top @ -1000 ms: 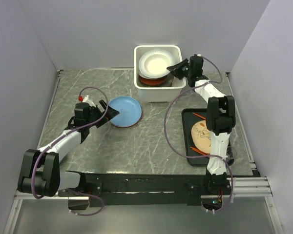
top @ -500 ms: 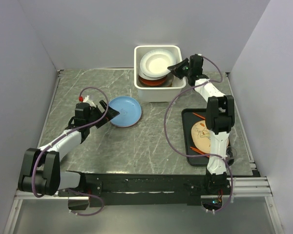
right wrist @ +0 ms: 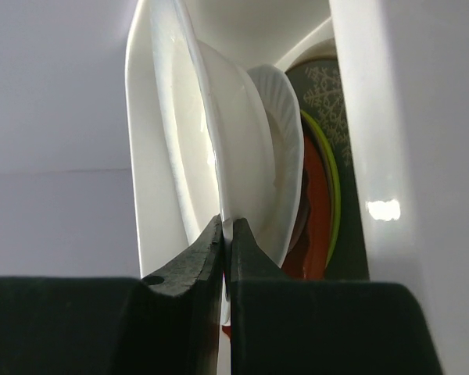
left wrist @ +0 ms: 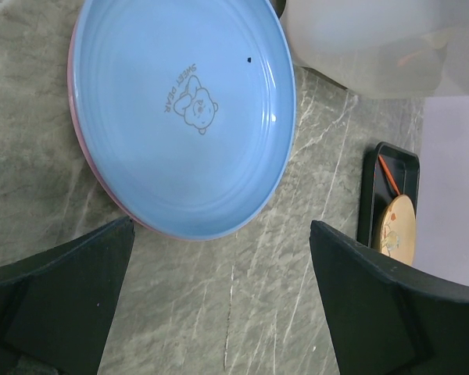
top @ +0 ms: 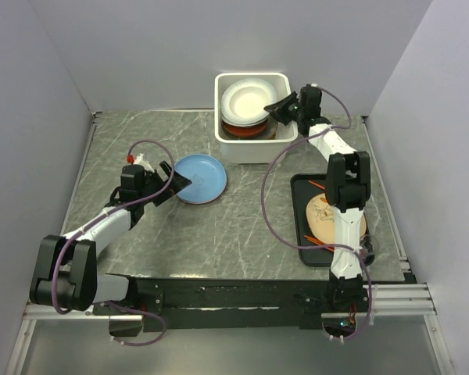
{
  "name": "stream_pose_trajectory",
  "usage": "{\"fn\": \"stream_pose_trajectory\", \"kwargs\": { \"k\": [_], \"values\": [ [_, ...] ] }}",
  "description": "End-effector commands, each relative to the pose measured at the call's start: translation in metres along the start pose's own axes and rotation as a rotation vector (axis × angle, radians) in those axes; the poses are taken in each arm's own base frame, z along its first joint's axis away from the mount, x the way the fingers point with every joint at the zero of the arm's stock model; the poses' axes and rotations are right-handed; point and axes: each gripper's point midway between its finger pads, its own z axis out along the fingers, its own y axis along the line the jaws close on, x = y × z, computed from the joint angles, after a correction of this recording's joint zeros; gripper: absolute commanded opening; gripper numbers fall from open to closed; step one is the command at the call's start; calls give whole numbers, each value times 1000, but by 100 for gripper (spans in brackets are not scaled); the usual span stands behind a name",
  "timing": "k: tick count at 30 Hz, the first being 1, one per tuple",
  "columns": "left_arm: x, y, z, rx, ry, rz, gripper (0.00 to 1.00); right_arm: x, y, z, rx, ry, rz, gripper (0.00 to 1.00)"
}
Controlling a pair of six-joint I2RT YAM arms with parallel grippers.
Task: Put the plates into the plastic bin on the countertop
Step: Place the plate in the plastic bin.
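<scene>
Top external view puts my left gripper [top: 178,182] low over the desk [top: 242,226], jaws spread wide and holding nothing. The pale blue plate [top: 201,177] lies flat just ahead of its fingertips. On the left wrist view a pink edge shows under that plate, perhaps a second one; I can't be sure. I judge the wide spread is meant to take the rim edge-on.

Right of it and further out stands the white plastic bin [top: 254,147]. My right gripper [top: 281,107] reaches over its right wall, pinched tight on the rim of the white plate [top: 248,101]. That plate sits over a stack showing red-brown and lime green; I can't tell whether it rests on it. An edge grip keeps the fingers clear of the walls.

Back toward that arm's base, a black tray [top: 298,205] carries a cream plate [top: 328,217], not yet binned.
</scene>
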Motion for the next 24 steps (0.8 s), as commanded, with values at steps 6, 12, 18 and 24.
{"fn": "stream_pose_trajectory", "kwargs": {
  "k": [6, 12, 18, 24],
  "values": [
    [-4, -4, -2, 16, -8, 22, 99, 2, 16, -9, -48, 10, -47, 11],
    [-5, -5, -3, 15, -12, 22, 99, 17, -3, -17, -11, 44, -59, 39],
    [-14, -13, -9, 22, -36, 35, 99, 34, -25, -27, 33, 71, -60, 54],
    [-15, -15, -10, 23, -41, 33, 99, 29, -24, -52, 65, 7, -122, 66]
  ]
}}
